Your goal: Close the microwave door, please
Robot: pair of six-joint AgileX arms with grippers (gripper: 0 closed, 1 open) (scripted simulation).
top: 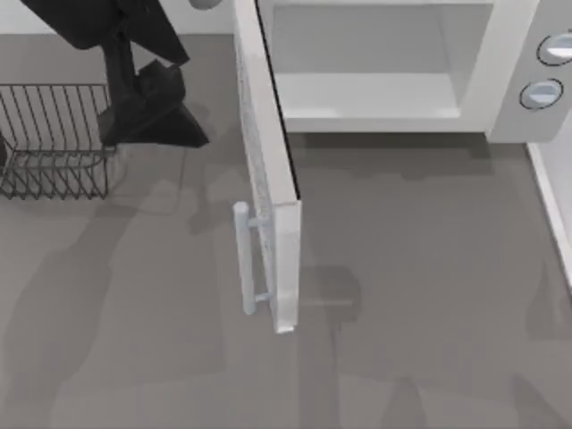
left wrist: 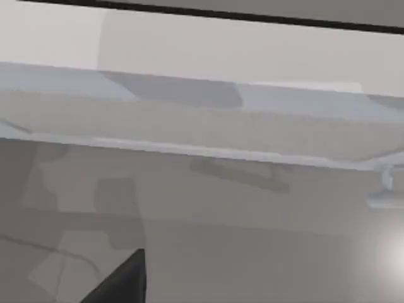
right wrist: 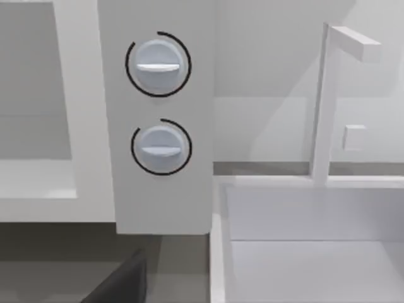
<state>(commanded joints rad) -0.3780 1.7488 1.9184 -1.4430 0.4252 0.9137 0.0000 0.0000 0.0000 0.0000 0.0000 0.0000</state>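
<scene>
The microwave (top: 393,67) stands along the back edge of the counter (top: 420,357), its pale cavity exposed. The microwave door (top: 268,179) stands swung wide open, sticking out from the cavity's left side toward the front edge, roughly square to the microwave's face. Its bar handle (top: 242,259) sits on the side facing the counter's left.

The left gripper (top: 147,112) hangs near the back left corner, just beside a wire rack (top: 54,138) and on the handle side of the door, apart from it. Whether its fingers are wide or narrow I cannot tell. The left wrist view looks across the counter at the door's flat face (left wrist: 189,126), so the arm seems lined up for a push. The right arm's camera faces the two knobs (right wrist: 159,104) at the microwave's right end, beside a white sink (right wrist: 309,240); that arm looks parked.

To do the step well, I judge the left gripper should meet the door's outer face near its free end, close to the handle, where leverage is best. Then sweep in an arc toward the counter's right and back, following the hinge, keeping clear of the rack. Push until the door sits flush.
</scene>
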